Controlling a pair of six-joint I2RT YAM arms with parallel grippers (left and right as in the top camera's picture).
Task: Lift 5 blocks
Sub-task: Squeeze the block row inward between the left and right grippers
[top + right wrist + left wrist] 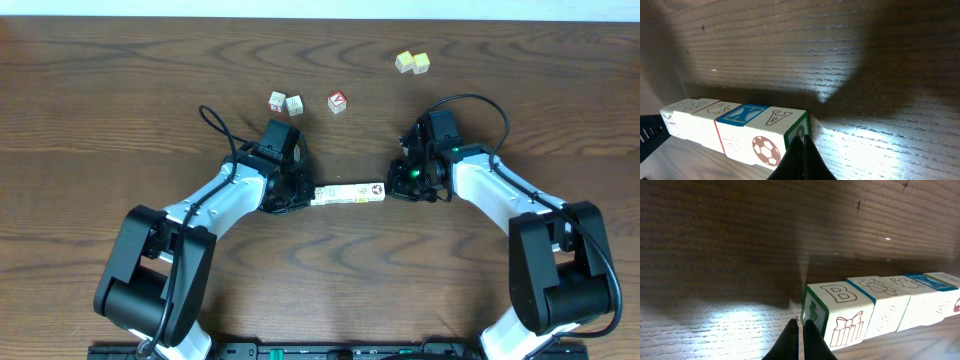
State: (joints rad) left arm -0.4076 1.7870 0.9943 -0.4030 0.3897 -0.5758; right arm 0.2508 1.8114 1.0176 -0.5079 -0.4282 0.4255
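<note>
Wooden table [120, 90], overhead: a row of five cream blocks [347, 193] spans the gap between the left arm [215, 200] and the right arm [490, 185].
Left wrist: the left fingers [788, 342] are pressed together, with their tips at the green-edged "B" end of the row.
Right wrist: the right fingers [796, 162] are pressed together, with their tips at the opposite "A" end.
Row on table or raised: cannot tell.

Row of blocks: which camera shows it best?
Overhead: the whole row shows end to end, though small. The left wrist view shows it close up, with letters readable, but its far end is cut off. The right wrist view shows it close from the other end.
</note>
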